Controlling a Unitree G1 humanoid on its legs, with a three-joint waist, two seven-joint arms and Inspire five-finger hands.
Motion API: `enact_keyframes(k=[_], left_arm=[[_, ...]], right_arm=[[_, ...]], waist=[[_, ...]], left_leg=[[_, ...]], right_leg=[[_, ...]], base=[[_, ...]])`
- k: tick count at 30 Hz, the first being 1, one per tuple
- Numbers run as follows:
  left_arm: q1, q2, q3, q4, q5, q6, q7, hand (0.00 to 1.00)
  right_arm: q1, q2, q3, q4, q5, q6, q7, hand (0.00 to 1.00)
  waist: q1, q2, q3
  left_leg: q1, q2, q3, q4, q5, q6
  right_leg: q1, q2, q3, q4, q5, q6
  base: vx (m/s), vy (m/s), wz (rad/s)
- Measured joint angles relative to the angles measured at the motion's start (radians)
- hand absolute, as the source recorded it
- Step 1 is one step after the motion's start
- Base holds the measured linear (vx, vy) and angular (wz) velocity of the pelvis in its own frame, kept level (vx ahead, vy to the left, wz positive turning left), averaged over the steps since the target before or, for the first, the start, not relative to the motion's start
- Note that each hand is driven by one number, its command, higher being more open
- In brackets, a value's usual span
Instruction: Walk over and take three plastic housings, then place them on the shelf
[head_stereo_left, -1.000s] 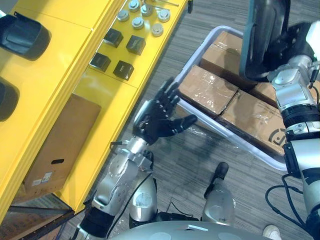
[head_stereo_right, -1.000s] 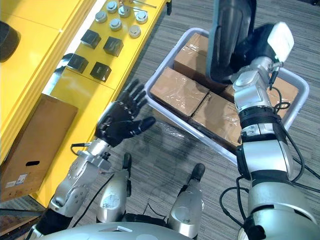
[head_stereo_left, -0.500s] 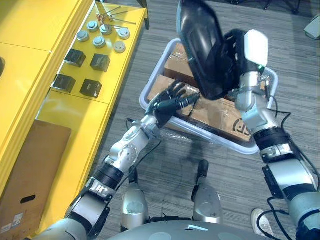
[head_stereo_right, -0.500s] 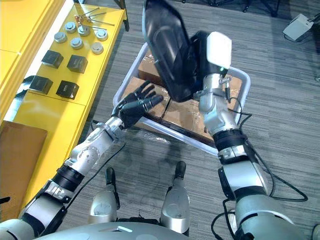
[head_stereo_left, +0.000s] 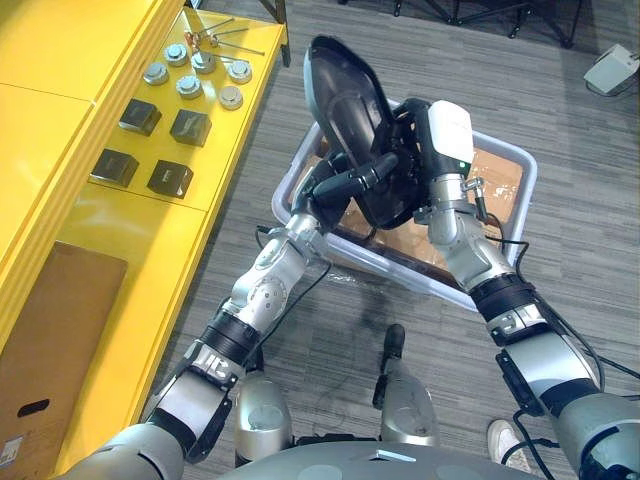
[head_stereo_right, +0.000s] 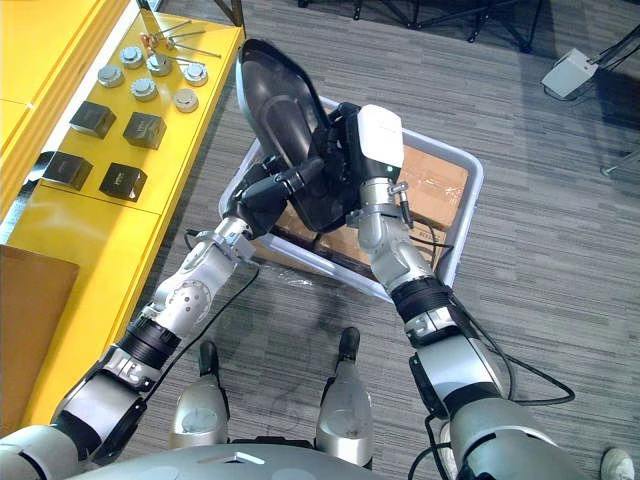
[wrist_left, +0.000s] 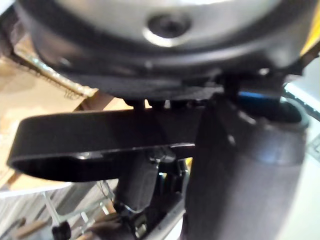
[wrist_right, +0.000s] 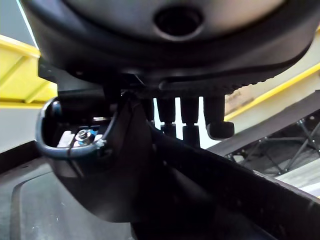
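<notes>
Black plastic is filling the right hand (head_stereo_right: 345, 152), which is clamping its curled fingers over the rim of a big oval housing (head_stereo_left: 345, 95) and holding it up on edge. The left hand (head_stereo_left: 338, 188) is reaching in from below and lying against the housing's lower face with fingers fairly straight, propping rather than gripping as far as I can judge. Beneath both hands a pale bin (head_stereo_left: 420, 283) is sitting on the floor with wrapped cardboard boxes (head_stereo_right: 430, 190) inside. Off to the robot's left, well apart from the housing, the yellow shelf (head_stereo_left: 60, 120) is carrying small black blocks (head_stereo_left: 170, 178) and round metal parts (head_stereo_left: 190, 85). The task looks late to me: one housing is lifted and in hand but not yet on the shelf, so the carry across and the set-down are both waiting. Two other housings are already placed.
</notes>
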Motion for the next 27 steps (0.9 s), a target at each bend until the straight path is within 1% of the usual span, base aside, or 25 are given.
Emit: enact_keyframes(k=[1, 3, 5, 7, 8, 11, 14, 16, 19, 20, 21, 24, 26, 27], left_arm=[[-0.005, 0.0, -0.004, 0.009, 0.025, 0.0, 0.012, 1.0], [-0.018, 0.0, -0.016, 0.035, 0.127, 0.001, 0.071, 1.0], [-0.018, -0.001, -0.016, 0.04, 0.185, 0.002, 0.112, 1.0], [-0.018, -0.001, -0.016, 0.046, 0.204, 0.001, 0.137, 1.0], [-0.018, -0.001, -0.015, 0.049, 0.228, 0.001, 0.153, 0.0], [-0.018, -0.002, -0.013, 0.049, 0.227, -0.001, 0.185, 0.0], [-0.018, -0.005, 0.007, 0.054, 0.223, -0.009, 0.22, 0.0], [-0.016, -0.016, 0.029, 0.079, 0.217, -0.033, 0.236, 0.0], [-0.01, -0.035, 0.062, 0.11, 0.188, -0.082, 0.247, 0.0], [-0.008, -0.042, 0.077, 0.114, 0.179, -0.098, 0.253, 0.0], [0.002, -0.041, 0.09, 0.115, 0.18, -0.119, 0.262, 0.0], [0.035, -0.051, 0.087, 0.114, 0.181, -0.137, 0.252, 0.0], [0.077, -0.069, 0.087, 0.114, 0.18, -0.166, 0.246, 0.0], [0.087, -0.073, 0.087, 0.114, 0.18, -0.174, 0.241, 0.0]], right_arm=[[0.0, 0.002, 0.008, 0.0, 0.002, 0.0, -0.001, 0.0], [0.0, 0.023, 0.019, 0.005, 0.004, 0.0, -0.003, 0.0], [0.0, 0.031, 0.033, 0.005, 0.008, 0.0, -0.003, 0.0], [-0.001, 0.041, 0.041, 0.005, 0.014, -0.001, -0.003, 0.0], [-0.001, 0.049, 0.041, 0.005, 0.015, -0.001, -0.003, 0.0], [-0.001, 0.055, 0.046, 0.005, 0.025, -0.003, -0.003, 0.0], [0.001, 0.065, 0.045, 0.003, 0.047, -0.021, -0.004, 0.0], [0.005, 0.074, 0.044, -0.001, 0.05, -0.038, -0.012, 0.0], [0.061, 0.094, 0.029, -0.062, 0.052, -0.062, -0.036, 0.0], [0.087, 0.104, 0.025, -0.079, 0.052, -0.081, -0.041, 0.0], [0.104, 0.121, 0.023, -0.089, 0.053, -0.088, -0.052, 0.0], [0.131, 0.136, 0.016, -0.089, 0.055, -0.109, -0.056, 0.0], [0.172, 0.151, 0.017, -0.095, 0.09, -0.138, -0.063, 0.0], [0.187, 0.157, 0.016, -0.106, 0.093, -0.143, -0.065, 0.0]], waist=[[0.0, -0.002, -0.001], [0.003, -0.007, -0.004], [0.004, -0.007, -0.004], [0.005, -0.007, -0.004], [0.006, -0.007, -0.004], [0.006, -0.007, -0.004], [0.009, -0.007, -0.004], [0.009, -0.007, -0.004], [0.009, -0.008, -0.004], [0.008, -0.01, -0.006], [0.006, -0.013, -0.008], [0.006, -0.014, -0.009], [0.008, -0.018, -0.013], [0.007, -0.019, -0.014]], left_leg=[[0.0, 0.0, 0.0, 0.0, 0.0, 0.0], [0.0, 0.0, -0.002, 0.001, 0.0, 0.0], [0.0, 0.0, -0.003, 0.002, 0.0, 0.0], [-0.001, 0.0, -0.005, 0.002, 0.0, 0.001], [-0.002, 0.0, -0.01, 0.003, 0.0, 0.001], [-0.003, 0.0, -0.017, 0.005, 0.0, 0.0], [-0.006, 0.0, -0.018, 0.008, -0.001, 0.001], [-0.008, 0.0, -0.019, 0.017, -0.007, 0.004], [-0.01, 0.0, -0.021, 0.018, -0.007, 0.004], [-0.01, 0.0, -0.021, 0.018, -0.008, 0.005], [-0.009, 0.0, -0.021, 0.018, -0.008, 0.005], [-0.001, 0.0, -0.02, 0.021, -0.013, 0.007], [0.001, 0.0, -0.019, 0.034, -0.025, 0.007], [0.001, 0.0, -0.019, 0.034, -0.025, 0.006]], right_leg=[[0.0, 0.0, 0.0, 0.0, 0.0, 0.0], [0.002, 0.0, -0.002, 0.0, 0.0, 0.0], [0.003, 0.0, -0.002, 0.0, 0.0, 0.0], [0.005, 0.0, -0.005, -0.001, 0.0, 0.0], [0.009, 0.0, -0.009, -0.004, 0.0, 0.0], [0.019, 0.0, -0.017, -0.012, 0.002, 0.001], [0.018, 0.0, -0.019, -0.012, 0.002, 0.001], [0.019, 0.0, -0.018, -0.012, 0.002, 0.001], [0.02, 0.0, -0.019, -0.013, 0.002, 0.001], [0.02, 0.0, -0.019, -0.013, 0.002, 0.001], [0.02, 0.0, -0.019, -0.014, 0.002, 0.001], [0.032, 0.0, -0.02, -0.016, 0.002, 0.001], [0.038, -0.001, -0.019, -0.019, 0.001, 0.001], [0.038, -0.001, -0.019, -0.02, 0.001, 0.001]], base=[[0.0, 0.0, 0.0], [0.0, 0.0, 0.0], [0.0, 0.0, 0.0], [-0.01, -0.001, 0.03], [-0.02, -0.002, 0.08], [-0.01, -0.001, 0.07], [0.0, 0.0, 0.0], [0.0, 0.0, 0.0], [0.0, 0.0, 0.0], [0.0, 0.0, 0.0], [0.0, 0.0, 0.0], [0.0, 0.0, 0.0], [-0.01, 0.002, -0.02], [0.0, 0.0, 0.0]])
